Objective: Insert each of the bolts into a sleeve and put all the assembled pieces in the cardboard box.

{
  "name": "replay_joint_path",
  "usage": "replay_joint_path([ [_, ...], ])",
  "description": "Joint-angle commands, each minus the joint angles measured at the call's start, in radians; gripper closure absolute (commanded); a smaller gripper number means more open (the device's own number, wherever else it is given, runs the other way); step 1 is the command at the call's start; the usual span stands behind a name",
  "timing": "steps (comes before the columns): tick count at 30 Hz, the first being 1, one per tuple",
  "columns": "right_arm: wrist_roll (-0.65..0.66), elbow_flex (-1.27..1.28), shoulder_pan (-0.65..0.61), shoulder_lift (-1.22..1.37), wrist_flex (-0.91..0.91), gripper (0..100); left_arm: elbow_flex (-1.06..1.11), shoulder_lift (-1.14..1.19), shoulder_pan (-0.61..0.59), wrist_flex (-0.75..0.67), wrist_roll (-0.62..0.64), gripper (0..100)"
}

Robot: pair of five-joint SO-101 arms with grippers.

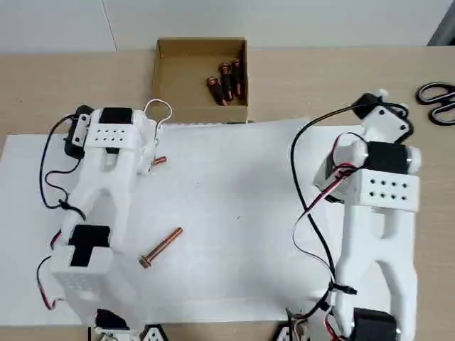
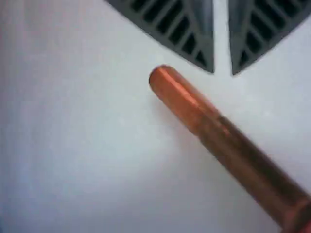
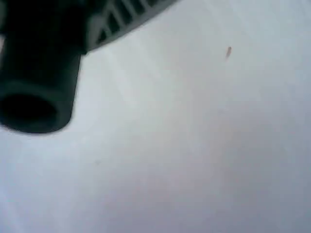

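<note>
A copper bolt [image 2: 204, 116] lies on the white mat just beside my left gripper [image 2: 221, 68]. Its dark fingers [image 2: 184, 34] stand almost together, with a thin gap and nothing in it. In the high view the tip of this bolt [image 1: 158, 161] pokes out beside the left gripper [image 1: 148, 158]. A second bolt [image 1: 162, 246] lies loose nearer the front of the mat. My right gripper [image 3: 73, 43] holds a black sleeve [image 3: 39, 92] with its open end showing, above bare mat. The cardboard box [image 1: 178, 78] at the back holds several assembled pieces [image 1: 226, 79].
The white mat [image 1: 234, 227] covers the middle of the table between the two arms. Scissors [image 1: 437, 99] lie at the far right on the wooden tabletop. Black cables [image 1: 306, 199] hang beside the right arm [image 1: 377, 185].
</note>
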Motion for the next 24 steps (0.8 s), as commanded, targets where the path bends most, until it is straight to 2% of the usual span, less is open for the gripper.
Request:
replay_joint_path([
  [1, 0.025, -0.040, 0.044, -0.036, -0.016, 99.6, -0.005, 0.012, 0.005, -0.026, 0.005, 96],
  [8, 0.023, -0.037, -0.054, -0.027, -0.039, 99.6, -0.005, 0.031, 0.002, -0.048, 0.008, 78],
  [24, 0.021, -0.037, -0.073, -0.025, -0.093, 99.6, -0.004, 0.032, -0.002, -0.068, 0.009, 77],
])
